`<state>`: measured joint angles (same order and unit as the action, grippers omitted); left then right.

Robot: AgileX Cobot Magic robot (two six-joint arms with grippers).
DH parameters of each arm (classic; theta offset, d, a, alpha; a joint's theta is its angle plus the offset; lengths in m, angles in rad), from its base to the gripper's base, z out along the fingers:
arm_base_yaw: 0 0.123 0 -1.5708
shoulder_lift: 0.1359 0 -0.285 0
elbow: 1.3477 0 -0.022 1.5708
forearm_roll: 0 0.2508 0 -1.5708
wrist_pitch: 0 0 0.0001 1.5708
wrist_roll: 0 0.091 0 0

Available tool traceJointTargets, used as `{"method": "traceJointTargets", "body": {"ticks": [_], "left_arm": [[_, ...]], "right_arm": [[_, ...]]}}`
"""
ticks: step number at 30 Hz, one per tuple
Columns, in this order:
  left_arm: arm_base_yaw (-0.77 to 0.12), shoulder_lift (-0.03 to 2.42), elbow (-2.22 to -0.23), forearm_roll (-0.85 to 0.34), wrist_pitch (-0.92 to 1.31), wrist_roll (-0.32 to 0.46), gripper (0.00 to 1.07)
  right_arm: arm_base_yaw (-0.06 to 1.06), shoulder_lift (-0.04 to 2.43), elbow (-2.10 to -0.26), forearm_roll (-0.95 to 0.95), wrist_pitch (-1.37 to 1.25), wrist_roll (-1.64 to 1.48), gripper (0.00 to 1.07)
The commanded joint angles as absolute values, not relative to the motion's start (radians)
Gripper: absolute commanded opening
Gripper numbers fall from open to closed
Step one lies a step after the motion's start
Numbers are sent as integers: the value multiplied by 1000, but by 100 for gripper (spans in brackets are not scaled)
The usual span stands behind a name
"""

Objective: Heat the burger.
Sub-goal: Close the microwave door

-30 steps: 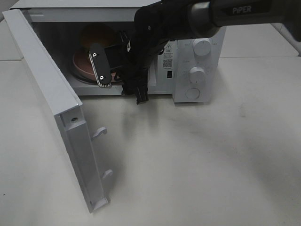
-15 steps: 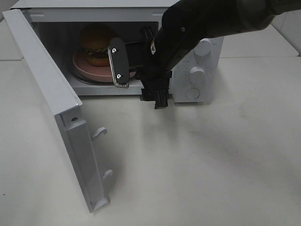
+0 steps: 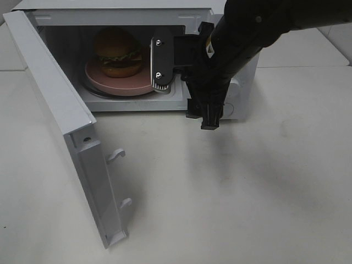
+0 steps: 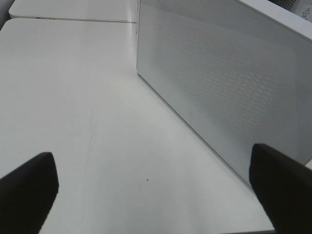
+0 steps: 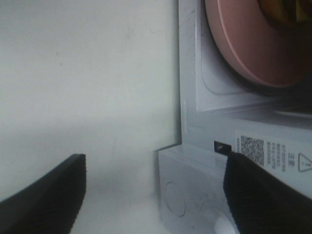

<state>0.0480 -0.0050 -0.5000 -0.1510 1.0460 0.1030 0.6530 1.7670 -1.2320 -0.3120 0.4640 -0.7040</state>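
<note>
From the high camera, the white microwave [image 3: 137, 104] sits at the far side of the table [image 3: 247, 192] with its door [image 3: 49, 93] swung wide open toward the near left. Two latch hooks [image 3: 116, 155] stick out of the door's near edge. Inside the oven, the burger [image 3: 116, 52] sits upright on a pink plate [image 3: 118, 85] in the left half of the cavity. The black right arm reaches in from the far right. The right gripper [image 3: 184, 91] hangs in front of the right part of the opening, outside the cavity and clear of the plate. One finger shows its pale pad [image 3: 159, 63] near the plate's right rim, the other points down toward the table. Its claw stands apart with nothing in it.

The left wrist camera looks along bare table at the dotted outer face of the door. The left gripper [image 4: 156, 195] has its two dark fingertips far apart and holds nothing.

The right wrist camera shows both dark fingers spread wide and empty. Beyond them are the microwave's front edge, a QR-code label [image 5: 251, 148] and the control panel [image 5: 173, 195]. The plate sits in the cavity beyond, with only a sliver of the burger showing at the picture's edge.
</note>
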Motion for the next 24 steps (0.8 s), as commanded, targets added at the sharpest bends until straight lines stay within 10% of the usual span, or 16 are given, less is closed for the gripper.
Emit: {"method": "traceJointTargets", "body": {"ticks": [1, 24], "left_arm": [[52, -30, -496, -157, 1037, 103, 100], [52, -30, -496, -157, 1037, 103, 100]], "right_arm": [[653, 1707, -1206, -316, 551, -579, 76], [653, 1524, -1201, -303, 1266, 71, 76]]}}
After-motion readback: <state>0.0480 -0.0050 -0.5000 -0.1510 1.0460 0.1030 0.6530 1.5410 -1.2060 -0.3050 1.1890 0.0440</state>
